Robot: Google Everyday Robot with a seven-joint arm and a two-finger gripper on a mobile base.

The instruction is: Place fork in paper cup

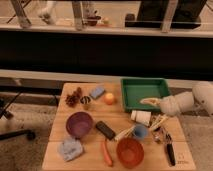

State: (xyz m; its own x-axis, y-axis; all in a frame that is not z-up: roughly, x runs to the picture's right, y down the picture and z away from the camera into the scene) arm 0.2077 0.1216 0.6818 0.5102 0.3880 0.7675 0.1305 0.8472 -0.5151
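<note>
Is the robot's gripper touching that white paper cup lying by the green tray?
Apart. The camera view shows the gripper hanging over the green tray, with a strip of tray and table between it and the paper cup below.
</note>
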